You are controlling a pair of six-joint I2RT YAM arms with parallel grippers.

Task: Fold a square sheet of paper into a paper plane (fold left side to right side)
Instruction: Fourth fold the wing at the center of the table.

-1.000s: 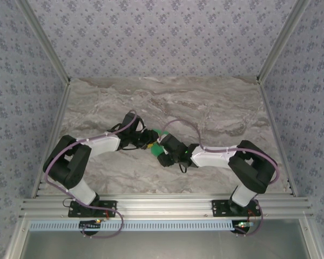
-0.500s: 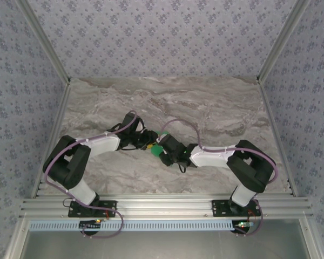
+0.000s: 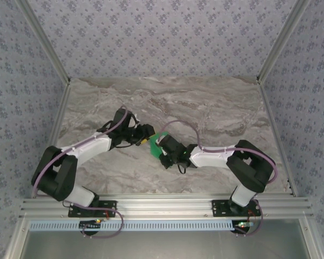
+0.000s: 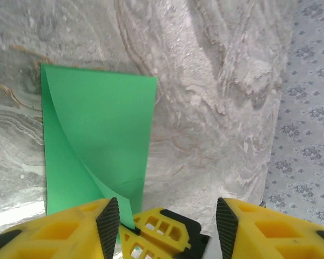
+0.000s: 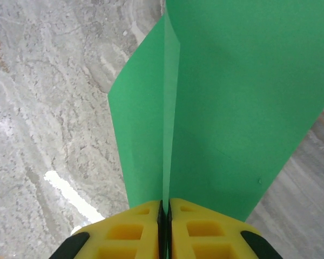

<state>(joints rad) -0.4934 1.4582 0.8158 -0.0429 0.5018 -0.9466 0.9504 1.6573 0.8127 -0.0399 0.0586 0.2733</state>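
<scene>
The square sheet of paper [image 4: 97, 135] is bright green and doubled over on itself, with its upper layer curling loosely. It lies on the marble table between the two arms [image 3: 161, 135]. My right gripper [image 5: 166, 208] is shut on the paper's near edge, only the upper layer pinched between its yellow fingers. My left gripper [image 4: 167, 224] stands open just beside the paper's corner, with the right gripper's fingertips [image 4: 162, 232] below and beyond its pads. From above, the left gripper [image 3: 147, 131] and right gripper [image 3: 157, 145] almost touch. The paper plane is still unfinished.
The grey marble tabletop [image 3: 216, 113] spreads behind and to both sides of the arms. Patterned walls [image 3: 162, 38] and aluminium posts [image 3: 272, 54] close it in. A metal rail [image 3: 162, 205] runs along the near edge.
The right gripper has closed on the paper's edge. The left gripper has opened and let go, and its arm has swung back to the left.
</scene>
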